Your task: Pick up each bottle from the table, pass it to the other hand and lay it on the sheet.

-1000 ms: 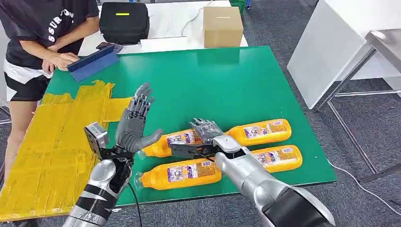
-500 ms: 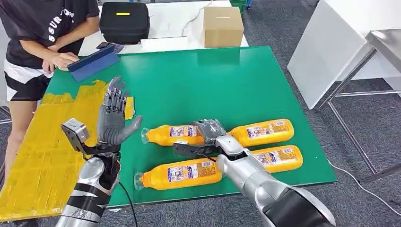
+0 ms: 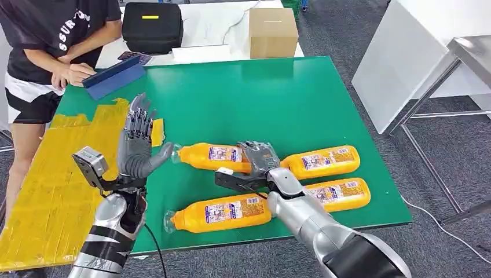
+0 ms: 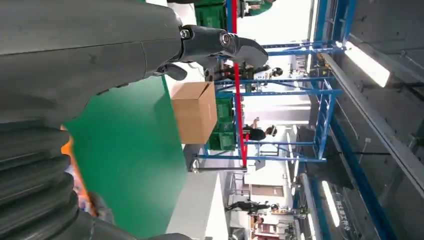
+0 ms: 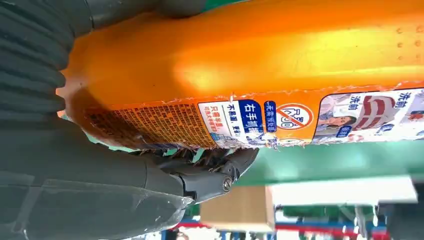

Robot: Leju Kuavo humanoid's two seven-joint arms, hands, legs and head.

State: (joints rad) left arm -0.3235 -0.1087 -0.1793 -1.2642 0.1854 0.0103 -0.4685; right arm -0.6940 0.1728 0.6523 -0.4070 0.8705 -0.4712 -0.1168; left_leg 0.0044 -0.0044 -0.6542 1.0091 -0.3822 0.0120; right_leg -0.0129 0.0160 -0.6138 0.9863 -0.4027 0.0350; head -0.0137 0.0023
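The right hand (image 3: 259,157) grips 1 orange bottle (image 3: 213,157) by its base, above the green table (image 3: 255,98). The left hand (image 3: 138,145) is open, fingers spread, beside the bottle's cap. 3 other bottles (image 3: 220,212) lie on the table.

Glossy orange plastic bottle (image 3: 211,157) with a printed paper-like label whose edge looks rough and frayed in the right wrist view, gripped by a right hand (image 3: 259,157) of dark matt plastic with small metal pins. The table (image 3: 260,92) has a smooth, slightly shiny green surface, and the yellow sheet (image 3: 58,179) looks wrinkled and slightly shiny like tape. A plain matt cardboard box (image 3: 273,32) stands behind, and the arms are smooth silver metal.
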